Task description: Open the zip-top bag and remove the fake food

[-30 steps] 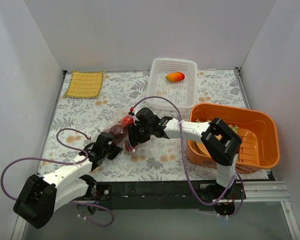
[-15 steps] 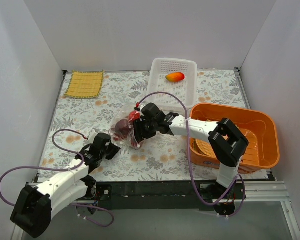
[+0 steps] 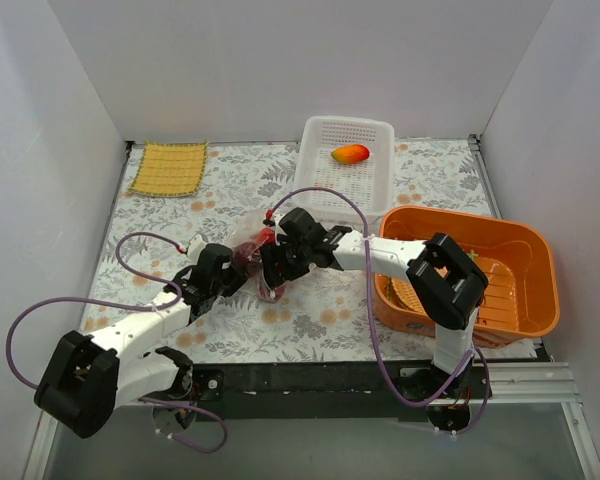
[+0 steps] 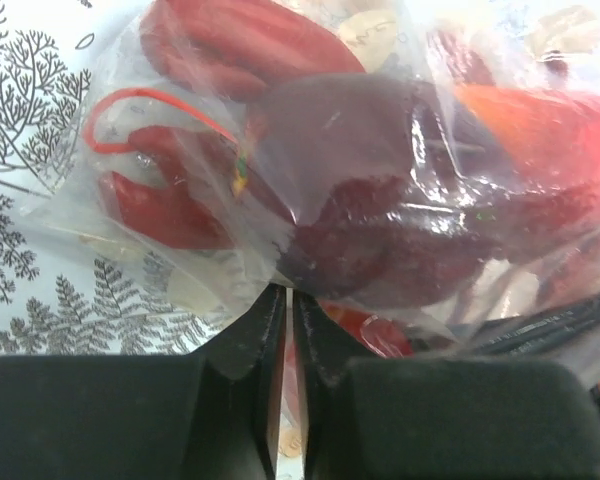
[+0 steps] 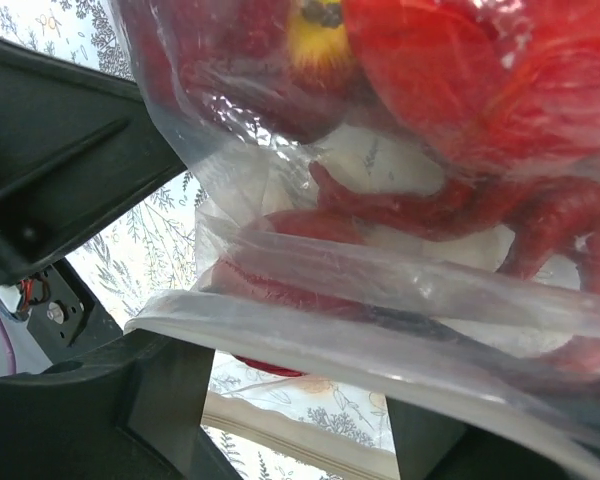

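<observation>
We see the zip-top bag (image 3: 248,255) of fake food (image 4: 380,200) lying between both arms, left jaws a narrow slit at its edge, right jaws wide around its zip strip.

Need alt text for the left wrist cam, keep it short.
Close-up of the clear zip-top bag stuffed with red and dark red fake food, lying on the leaf-patterned table cover. The left hand sits at the bottom centre, its two black fingers almost touching at the bag's near edge.
</observation>
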`<act>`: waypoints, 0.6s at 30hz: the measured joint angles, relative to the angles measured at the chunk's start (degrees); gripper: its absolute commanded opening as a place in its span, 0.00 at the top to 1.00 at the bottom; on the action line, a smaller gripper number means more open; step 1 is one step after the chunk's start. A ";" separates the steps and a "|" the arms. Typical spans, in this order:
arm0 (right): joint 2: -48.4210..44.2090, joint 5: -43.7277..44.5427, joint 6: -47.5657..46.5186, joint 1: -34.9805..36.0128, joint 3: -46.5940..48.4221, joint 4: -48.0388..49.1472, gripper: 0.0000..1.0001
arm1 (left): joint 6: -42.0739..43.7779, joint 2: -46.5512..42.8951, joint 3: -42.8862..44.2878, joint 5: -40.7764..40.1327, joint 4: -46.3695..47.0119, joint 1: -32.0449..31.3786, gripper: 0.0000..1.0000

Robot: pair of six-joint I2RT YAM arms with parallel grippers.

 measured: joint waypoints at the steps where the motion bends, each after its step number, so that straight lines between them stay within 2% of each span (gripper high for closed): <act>1: 0.00 -0.07 -0.26 0.04 0.00 0.02 0.28 | 0.00 0.68 -0.26 -0.04 0.81 0.00 0.98; 2: 0.00 -0.13 -0.42 0.09 0.00 0.02 0.28 | -0.02 1.18 -0.70 -0.20 1.88 0.00 1.00; 18: 1.88 1.49 -1.73 2.71 1.90 -1.05 0.25 | -4.00 5.90 -6.99 -1.97 10.43 0.00 1.00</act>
